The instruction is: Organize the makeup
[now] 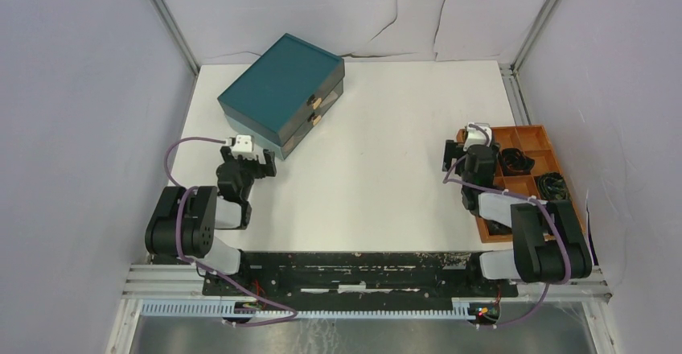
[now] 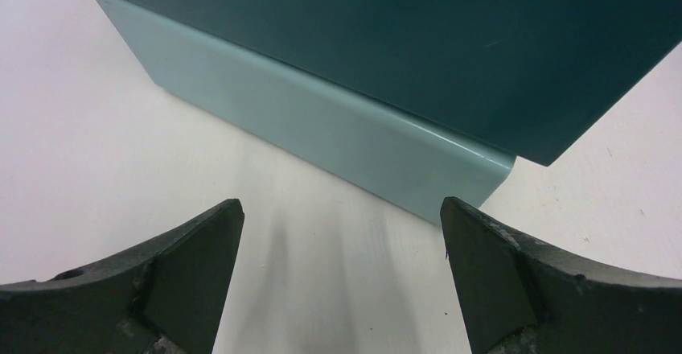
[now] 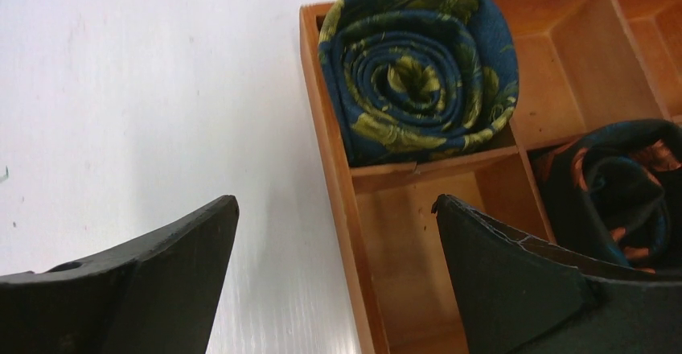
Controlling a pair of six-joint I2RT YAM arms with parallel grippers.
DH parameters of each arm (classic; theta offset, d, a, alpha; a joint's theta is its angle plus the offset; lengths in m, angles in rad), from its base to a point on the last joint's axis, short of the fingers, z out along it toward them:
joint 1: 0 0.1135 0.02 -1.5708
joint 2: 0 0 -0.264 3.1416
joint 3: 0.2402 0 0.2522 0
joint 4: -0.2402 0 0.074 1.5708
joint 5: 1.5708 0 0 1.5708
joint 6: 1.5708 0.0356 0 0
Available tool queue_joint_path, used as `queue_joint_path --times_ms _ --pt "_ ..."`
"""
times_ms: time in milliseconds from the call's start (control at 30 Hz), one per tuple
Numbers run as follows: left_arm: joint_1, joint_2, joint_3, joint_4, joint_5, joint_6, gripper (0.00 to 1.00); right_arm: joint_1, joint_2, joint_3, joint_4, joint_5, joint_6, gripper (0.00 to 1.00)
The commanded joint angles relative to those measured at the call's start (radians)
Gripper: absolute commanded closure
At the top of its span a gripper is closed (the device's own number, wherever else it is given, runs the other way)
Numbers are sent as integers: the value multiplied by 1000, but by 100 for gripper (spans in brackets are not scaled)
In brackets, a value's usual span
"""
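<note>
No makeup shows in any view; the small cosmetics are hidden or out of view. My left gripper [image 1: 249,159] is open and empty, low over the white table just short of the near corner of the teal drawer box [image 1: 281,88]. In the left wrist view the gripper [image 2: 342,233] has its jaws wide apart, with the box's pale lower edge [image 2: 322,121] ahead. My right gripper [image 1: 461,150] is open and empty. In the right wrist view it [image 3: 336,225] straddles the left rim of the orange compartment tray [image 3: 334,169].
The teal box's two drawers [image 1: 315,106] look shut. The orange tray [image 1: 535,137] at the right edge holds dark rolled bundles [image 1: 515,161]; a blue-and-green roll [image 3: 418,68] and a darker roll [image 3: 619,185] sit in its compartments. Side walls enclose the table.
</note>
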Motion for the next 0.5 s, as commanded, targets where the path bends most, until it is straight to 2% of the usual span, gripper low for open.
queue_joint_path --times_ms 0,67,100,133,167,200,267,467 --pt "16 7 13 68 26 -24 1 -10 71 -3 254 23 38 0" --pt "19 8 13 71 30 -26 1 -10 179 -38 428 16 35 0" --pt "20 8 13 72 31 -26 1 -9 190 -23 445 6 23 0" --pt "21 9 12 75 33 -27 1 -10 155 5 322 1 28 0" --pt "22 11 13 75 35 -28 1 -9 158 11 297 0 31 0" --pt "25 13 15 74 36 -31 1 -9 180 -8 373 0 24 0" --pt "31 14 19 69 30 -40 1 -9 163 -1 325 0 28 0" --pt "32 11 20 63 28 -38 1 -10 159 -3 339 -8 24 0"
